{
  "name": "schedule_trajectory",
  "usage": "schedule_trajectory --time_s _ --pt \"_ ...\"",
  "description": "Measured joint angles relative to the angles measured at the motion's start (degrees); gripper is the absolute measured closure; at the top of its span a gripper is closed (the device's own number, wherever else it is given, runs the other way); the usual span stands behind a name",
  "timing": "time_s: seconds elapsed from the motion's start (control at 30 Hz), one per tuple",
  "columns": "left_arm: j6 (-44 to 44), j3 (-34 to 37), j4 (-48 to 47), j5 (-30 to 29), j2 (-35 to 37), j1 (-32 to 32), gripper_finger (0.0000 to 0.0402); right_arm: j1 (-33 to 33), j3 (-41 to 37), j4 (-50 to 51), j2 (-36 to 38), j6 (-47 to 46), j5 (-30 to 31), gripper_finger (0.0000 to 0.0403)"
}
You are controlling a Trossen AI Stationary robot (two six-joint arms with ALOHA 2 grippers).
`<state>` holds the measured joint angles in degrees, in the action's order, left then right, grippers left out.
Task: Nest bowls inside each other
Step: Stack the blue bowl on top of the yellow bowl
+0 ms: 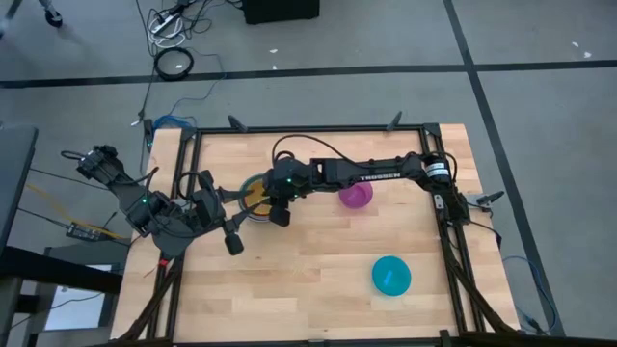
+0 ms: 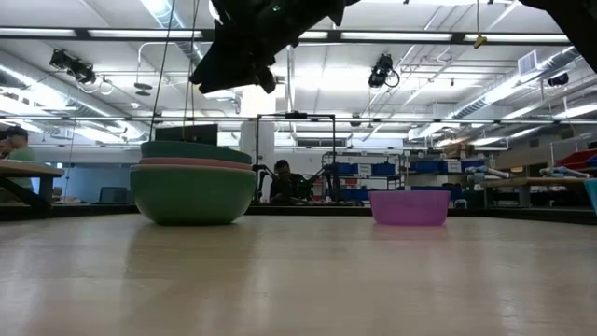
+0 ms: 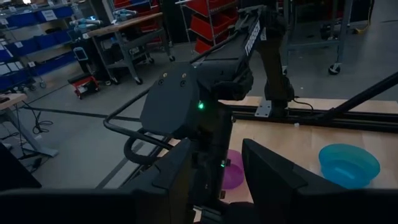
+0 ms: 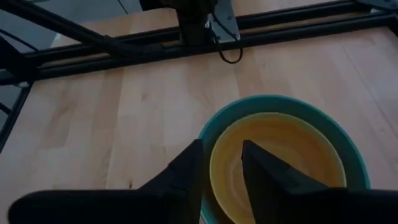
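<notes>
stack: nested bowls (image 1: pixel 253 196) sit left of the desk's (image 1: pixel 318 280) middle; low view shows sage green outermost, pink rim above it, teal rim on top; right wrist view shows a yellow bowl (image 4: pixel 280 155) seated inside the teal rim
right pincer: right pincer (image 1: pixel 280 214) hangs over the stack's near-right edge, fingers parted with a clear gap, nothing between them; wrist view has the yellow bowl's rim showing just past the fingertips, no contact I can make out
left pincer: left pincer (image 1: pixel 229 234) parked at the stack's lower left, close by; fingers apart in its own wrist view, gripping nothing
purple bowl: purple bowl (image 1: pixel 356 196) upright on the desk, right of the stack, under the right arm's forearm, near
light blue bowl: light blue bowl (image 1: pixel 390 275) alone toward the front right of the desk, well apart from the stack and from both pincers
key relation: both loose bowls lie to the right of the stack, so on the right arm's side; purple is the nearer one, lying back along that arm from its pincer
long axis: bowls are round, none to speak of; any rim point serves
judgement: yellow looks set in; next pick likely purple, right arm better placed than left
risk: forearm overhangs purple, so the reach means pulling back first
</notes>
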<state>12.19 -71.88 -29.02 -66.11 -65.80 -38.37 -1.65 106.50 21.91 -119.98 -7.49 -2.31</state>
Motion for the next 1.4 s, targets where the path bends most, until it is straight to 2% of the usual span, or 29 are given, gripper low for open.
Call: schedule_trajectory --time_s 0.23,0.37,0.53,0.7,0.9,1.07,1.17,1.4 --pt "0.0 0.0 -0.2 0.0 0.0 0.0 0.0249 1.5 0.0 8.1 0.0 -0.5 0.9 0.0297" --pt "0.9 0.0 -2.1 0.1 0.0 0.0 0.0249 4.2 0.1 21.7 0.0 -3.7 1.7 0.0299" --pt "4.0 0.0 -5.4 0.2 0.3 -0.9 0.0249 10.9 0.1 39.0 1.0 -9.4 8.7 0.0300" --pt "6.4 0.0 -7.9 0.3 0.3 -2.0 0.0249 18.9 0.1 50.9 4.4 -20.9 12.8 0.0299" --pt "6.7 0.0 -8.7 2.1 0.3 -2.6 0.0249 28.1 0.1 60.8 9.4 -44.3 13.0 0.0298" --pt "6.9 0.0 -8.7 3.2 0.3 -3.1 0.0249 33.4 -0.1 63.2 10.1 -59.3 12.7 0.0297" --pt "7.8 0.0 -8.7 4.7 0.3 -3.1 0.0249 34.7 -3.0 60.9 10.1 -63.9 12.4 0.0297" --pt "8.0 0.0 -9.0 6.5 0.2 -3.1 0.0249 36.2 -12.8 52.9 9.9 -71.3 7.3 0.0296"
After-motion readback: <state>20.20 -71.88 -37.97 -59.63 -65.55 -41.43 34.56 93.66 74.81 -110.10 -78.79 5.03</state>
